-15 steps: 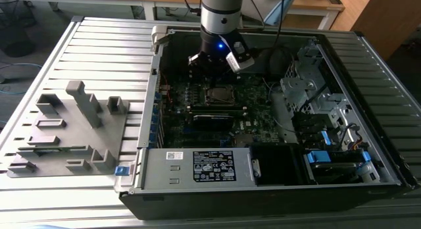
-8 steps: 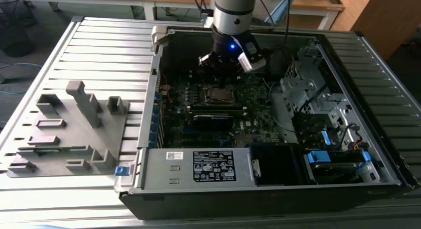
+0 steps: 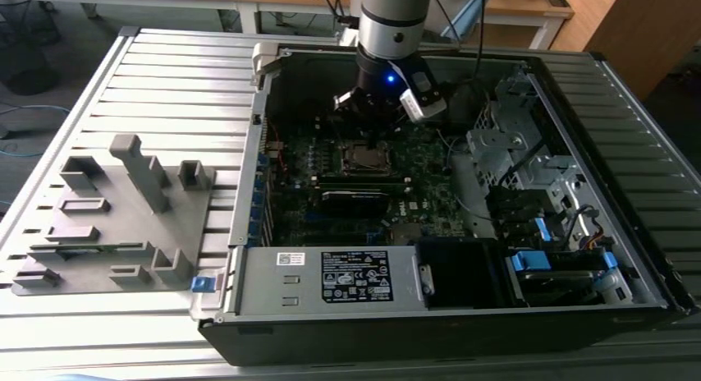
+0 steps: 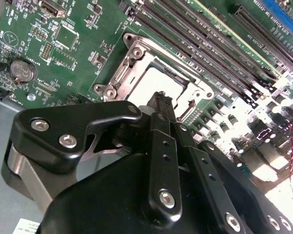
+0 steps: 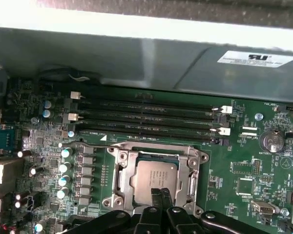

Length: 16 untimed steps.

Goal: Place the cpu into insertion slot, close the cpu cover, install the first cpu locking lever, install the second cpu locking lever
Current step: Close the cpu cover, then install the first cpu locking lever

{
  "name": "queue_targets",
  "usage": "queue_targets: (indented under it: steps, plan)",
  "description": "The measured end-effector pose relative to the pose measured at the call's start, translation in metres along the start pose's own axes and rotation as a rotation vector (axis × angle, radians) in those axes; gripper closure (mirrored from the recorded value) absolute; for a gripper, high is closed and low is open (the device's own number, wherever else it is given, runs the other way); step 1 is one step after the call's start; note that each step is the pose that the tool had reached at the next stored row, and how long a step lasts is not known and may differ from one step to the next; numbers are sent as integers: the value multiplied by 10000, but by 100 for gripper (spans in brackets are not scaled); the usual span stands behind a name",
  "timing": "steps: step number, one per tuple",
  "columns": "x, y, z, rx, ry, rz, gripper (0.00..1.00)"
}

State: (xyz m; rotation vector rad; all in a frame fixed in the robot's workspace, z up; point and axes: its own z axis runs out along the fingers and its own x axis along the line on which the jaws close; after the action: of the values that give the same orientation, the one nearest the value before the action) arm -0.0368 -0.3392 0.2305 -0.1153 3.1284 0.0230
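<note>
Inside the one open case (image 3: 438, 336), one motherboard (image 5: 234, 161) is lying flat, carrying eight memory slots (image 5: 146, 119). The gripper (image 5: 158, 193) is hanging over it, jaws pressed together and gripping nothing, tips just over the one cpu (image 5: 154, 178), which is sitting in the socket within the one cover (image 5: 118, 175).

A lab: open computer case (image 3: 438, 336) on slatted bench (image 3: 164, 77), desks (image 3: 526, 7) behind.

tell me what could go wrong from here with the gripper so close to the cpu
1. The gripper tip sits at the cpu edge over the cpu cover; pushing off-centre might scrape the chip or bend the frame.
2. The capacitors beside the socket could be knocked in a sideways move.
</note>
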Motion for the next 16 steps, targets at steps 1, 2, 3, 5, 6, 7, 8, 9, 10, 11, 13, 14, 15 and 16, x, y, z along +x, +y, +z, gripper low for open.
queue_targets:
  steps: [1,2,3,5,6,7,8,9,10,11,13,14,15,16]
  plan:
    - [0,-1,1,-2,-1,1,89]
    - [1,-1,1,0,0,3,89]
    - [1,-2,1,2,1,33,89]
    - [0,-2,6,3,-5,309,89]
    - [0,-2,8,6,-6,449,89]
    - [1,-2,9,7,-8,564,89]
    - [5,-2,10,7,-9,622,89]
    - [9,-2,11,7,-9,630,89]
    - [14,-1,12,6,-10,630,89]
    - [19,-1,14,6,-11,631,89]
    - [21,-1,15,7,-11,629,89]
    - [28,0,16,7,-11,631,89]
    - [35,0,17,7,-10,631,89]
    - [36,0,17,7,-10,631,89]
